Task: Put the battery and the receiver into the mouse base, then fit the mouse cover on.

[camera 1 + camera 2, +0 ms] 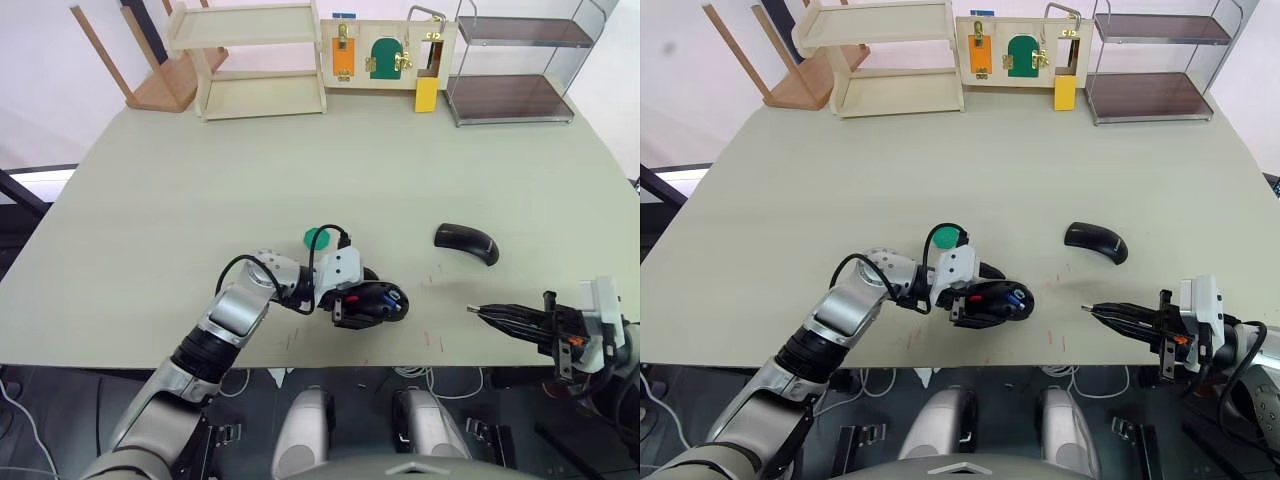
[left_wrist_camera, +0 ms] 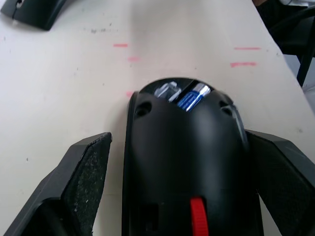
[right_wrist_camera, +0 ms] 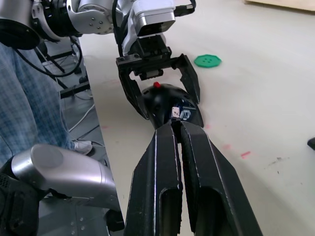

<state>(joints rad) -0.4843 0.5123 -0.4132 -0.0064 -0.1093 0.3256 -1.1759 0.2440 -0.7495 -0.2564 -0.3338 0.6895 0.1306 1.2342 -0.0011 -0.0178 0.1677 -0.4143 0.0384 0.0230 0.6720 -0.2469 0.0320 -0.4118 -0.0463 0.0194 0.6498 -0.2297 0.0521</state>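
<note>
Your head views are showing you the pale green table (image 1: 200,180) with the black oval mouse base (image 1: 378,301) lying near its front edge, but they are giving you little of its inside. The left wrist view is giving you more: the slim blue battery (image 2: 193,97) is sitting in its bay at the far end of the base, and a red part is showing at the near end. The right wrist view is adding a small pale piece at your right fingertips; you cannot tell whether the receiver is in the base.

Your left gripper (image 3: 160,83) is standing spread, one black finger on either side of the base. In the left wrist view a strip of table is showing between one finger (image 2: 78,172) and the base; whether the other is touching is hard to make out.

Your right gripper (image 1: 1090,309) is hanging at the table's front right edge, well apart from the base, its two fingers closed on the small pale piece, which sticks out at their tips.

The glossy all-black curved mouse cover (image 1: 466,241) is lying on the table between the two grippers and farther back. A flat green disc (image 1: 319,238) is lying just behind your left wrist.
</note>
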